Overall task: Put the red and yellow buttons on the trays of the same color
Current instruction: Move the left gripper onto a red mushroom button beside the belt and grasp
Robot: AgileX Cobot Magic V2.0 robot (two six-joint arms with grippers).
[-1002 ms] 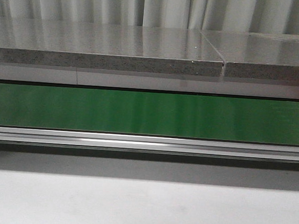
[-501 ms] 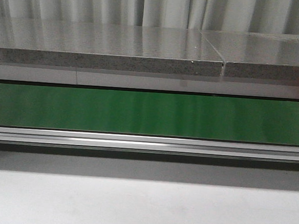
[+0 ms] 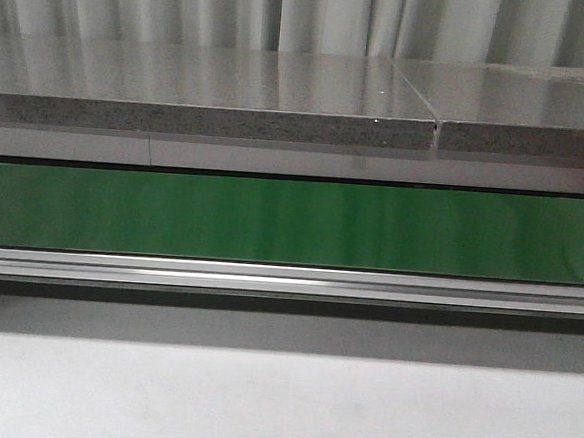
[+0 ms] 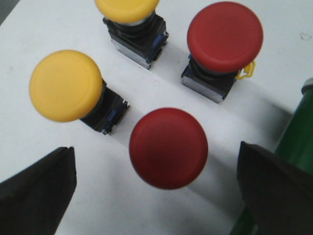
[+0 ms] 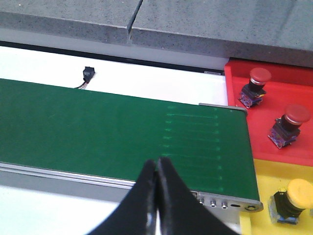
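Left gripper (image 4: 156, 196) hanging spread wide over four buttons.
Glossy red button (image 4: 168, 148) sitting centred, yellow button (image 4: 66, 85) at ten o'clock; right gripper (image 5: 157, 196) pinching closed, empty.

The left gripper (image 4: 156, 186) has its fingers (image 4: 39, 191) spread wide apart, while the right gripper (image 5: 157, 183) is pressed closed, holding nothing.
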